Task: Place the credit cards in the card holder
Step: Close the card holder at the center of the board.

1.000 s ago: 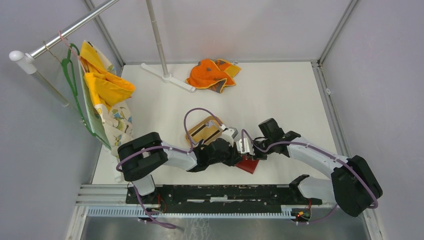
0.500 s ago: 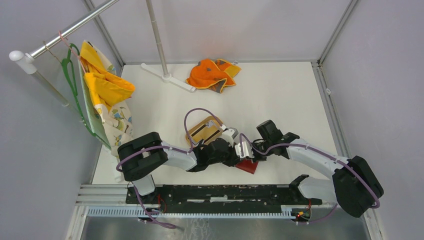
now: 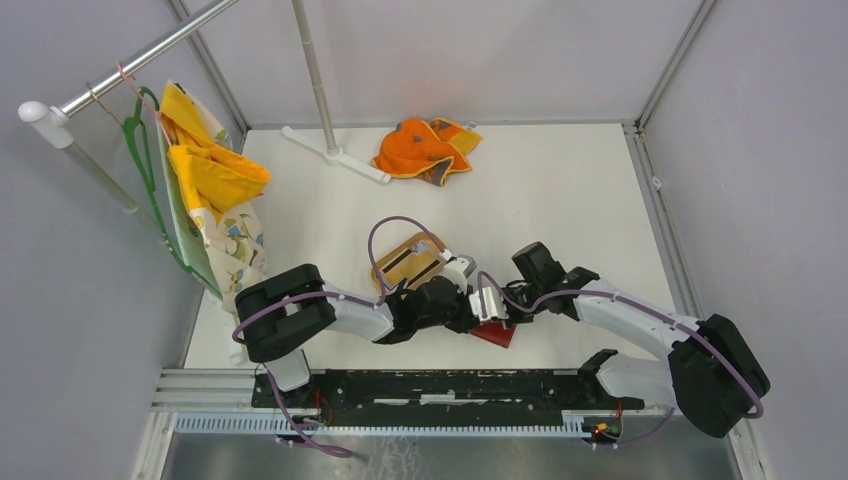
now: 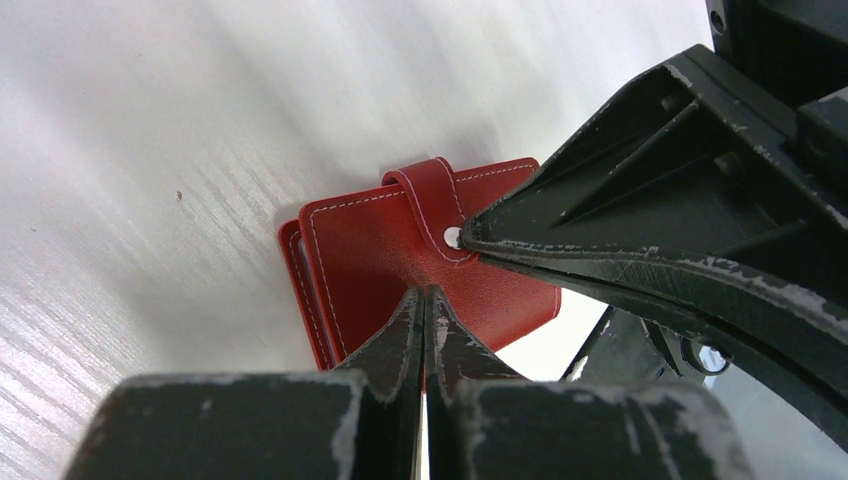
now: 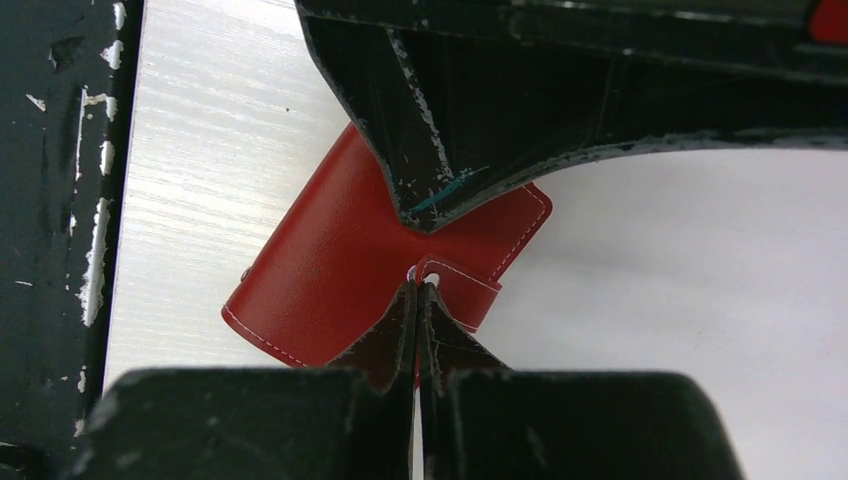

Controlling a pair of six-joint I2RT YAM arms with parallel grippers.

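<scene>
The red card holder [image 4: 380, 255] lies folded shut on the white table, its snap tab [image 4: 430, 195] over the cover. My left gripper [image 4: 425, 293] is shut, its tips resting on the cover's middle. My right gripper [image 5: 419, 286] is also shut, with its tips at the tab's snap [image 5: 455, 290]. In the top view both grippers meet over the card holder [image 3: 497, 333], which is mostly hidden: the left gripper [image 3: 484, 316] comes from the left, the right gripper [image 3: 503, 318] from the right. The credit cards [image 3: 412, 262] show as pale shapes with dark stripes in a tan tray.
The tan wooden tray [image 3: 384, 266] sits just behind the left arm. An orange cloth [image 3: 425, 148] lies at the back by a white stand foot [image 3: 335, 153]. Yellow garments [image 3: 210, 175] hang on a rail at the left. The black rail [image 5: 55, 200] borders the near table edge.
The right arm has shifted slightly left towards the left gripper. The card holder and the left arm stay where they were.
</scene>
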